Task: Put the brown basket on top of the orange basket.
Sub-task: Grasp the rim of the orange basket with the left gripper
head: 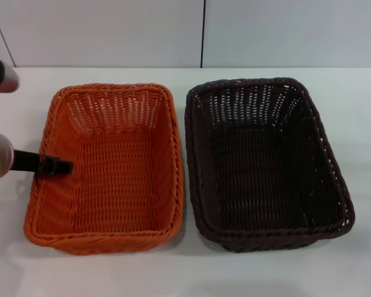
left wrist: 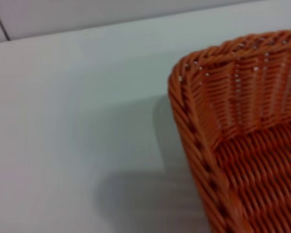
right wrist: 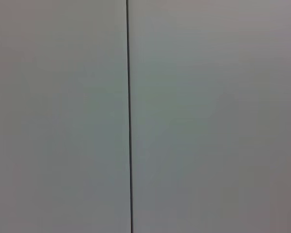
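Two baskets side by side: orange basket (head: 108, 167), brown basket (head: 266, 164); left tool (head: 55, 166) grip unclear

Bright orange woven basket (head: 111, 167) on the left, dark brown woven basket (head: 266, 161) on the right, both on a white table (head: 358, 111).
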